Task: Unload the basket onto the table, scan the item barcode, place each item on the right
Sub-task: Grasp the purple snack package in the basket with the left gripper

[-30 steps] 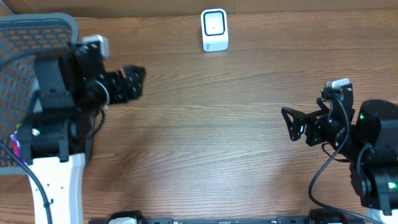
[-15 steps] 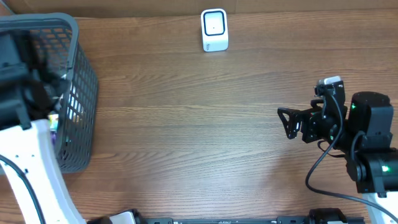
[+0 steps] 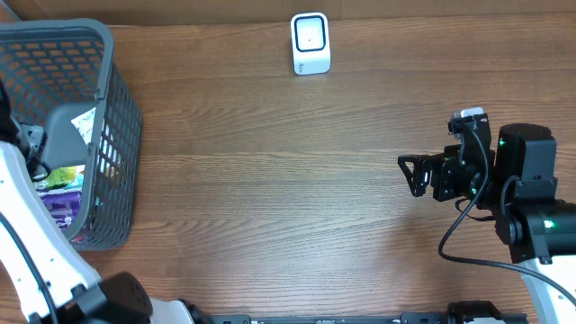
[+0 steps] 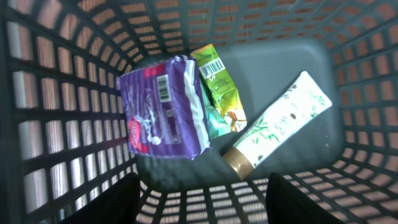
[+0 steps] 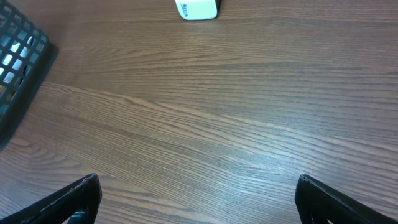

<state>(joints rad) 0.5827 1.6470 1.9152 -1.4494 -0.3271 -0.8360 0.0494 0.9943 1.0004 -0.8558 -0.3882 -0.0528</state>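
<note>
In the left wrist view I look down into the grey basket (image 4: 56,93). On its floor lie a purple packet (image 4: 165,106) with a barcode, a green packet (image 4: 219,87) with a barcode partly under it, and a white tube (image 4: 280,124). My left gripper (image 4: 202,205) hangs open above them and holds nothing. The white scanner (image 3: 310,42) stands at the table's far edge. Over the table's right side, my right gripper (image 3: 416,175) is open and empty, pointing left.
The basket (image 3: 108,135) fills the table's far left corner, with my white left arm (image 3: 27,225) rising beside it. Bare wood lies between basket and right arm. The right wrist view shows the scanner (image 5: 198,9) and a basket corner (image 5: 18,56).
My left arm has swung left from the table to above the basket, so the basket's contents now show. The right arm has crept slightly left.
</note>
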